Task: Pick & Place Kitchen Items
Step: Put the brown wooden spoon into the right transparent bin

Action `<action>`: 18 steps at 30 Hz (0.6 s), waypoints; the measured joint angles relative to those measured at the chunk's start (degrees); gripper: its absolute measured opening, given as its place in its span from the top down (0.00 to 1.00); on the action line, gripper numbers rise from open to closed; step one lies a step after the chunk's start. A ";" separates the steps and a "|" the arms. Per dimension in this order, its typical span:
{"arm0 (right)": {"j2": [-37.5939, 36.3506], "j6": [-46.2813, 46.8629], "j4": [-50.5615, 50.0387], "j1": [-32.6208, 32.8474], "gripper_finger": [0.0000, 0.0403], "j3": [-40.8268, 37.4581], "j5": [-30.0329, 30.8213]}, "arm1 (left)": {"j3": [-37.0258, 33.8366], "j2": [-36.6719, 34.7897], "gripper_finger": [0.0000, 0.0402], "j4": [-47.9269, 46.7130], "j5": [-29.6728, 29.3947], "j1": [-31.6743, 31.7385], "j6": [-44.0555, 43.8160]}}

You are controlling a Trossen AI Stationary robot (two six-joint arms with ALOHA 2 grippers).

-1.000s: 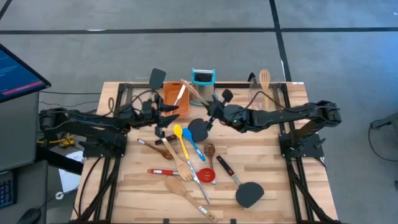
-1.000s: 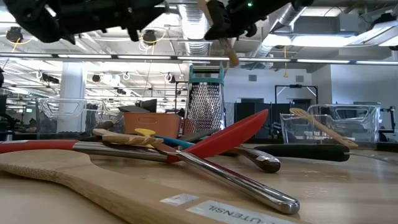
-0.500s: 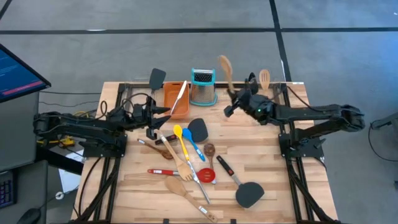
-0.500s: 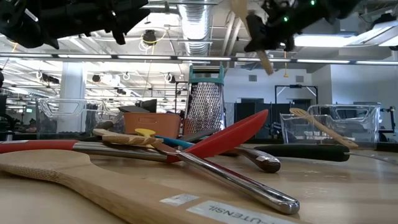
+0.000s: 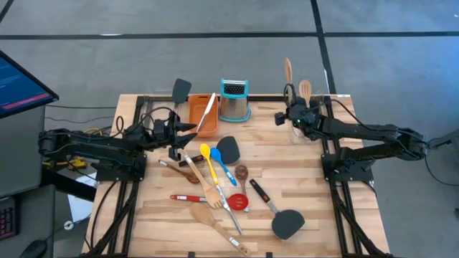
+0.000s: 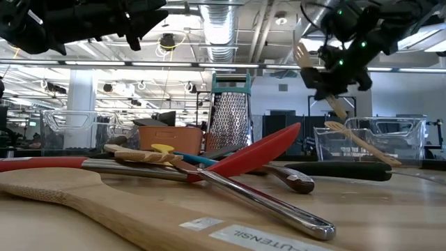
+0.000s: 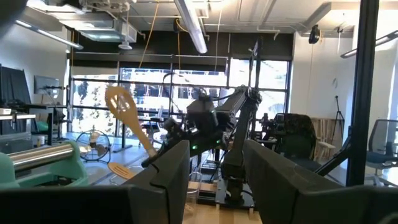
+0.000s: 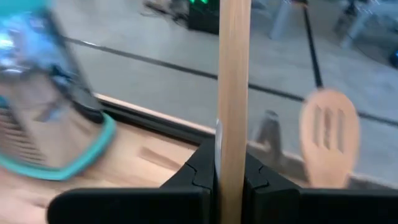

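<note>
- Since the earlier frames, the right gripper has travelled from beside the grater to the table's far right corner, carrying a wooden spoon with it; the left arm has not shifted in the last half second.
- Right gripper: fingers clamped on the spoon's handle, as the right wrist view shows. Spoon stands near upright, bowl uppermost, clear of the table.
- A clear bin sits just beside that gripper, holding a slotted wooden spatula that leans against its wall.
- Left gripper: raised above the table's left half, near the orange tray. Fingers stand apart with nothing between them.
- Remaining utensils lie in a loose pile at table centre: yellow spoon, blue spoon, red spoon, black turner and several wooden pieces.
- One further black turner rests at the far left edge.
</note>
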 joint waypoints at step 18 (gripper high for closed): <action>0.20 10.82 -15.74 -5.72 0.97 -1.33 -3.23 | 0.00 0.02 0.67 0.00 -0.61 0.00 0.11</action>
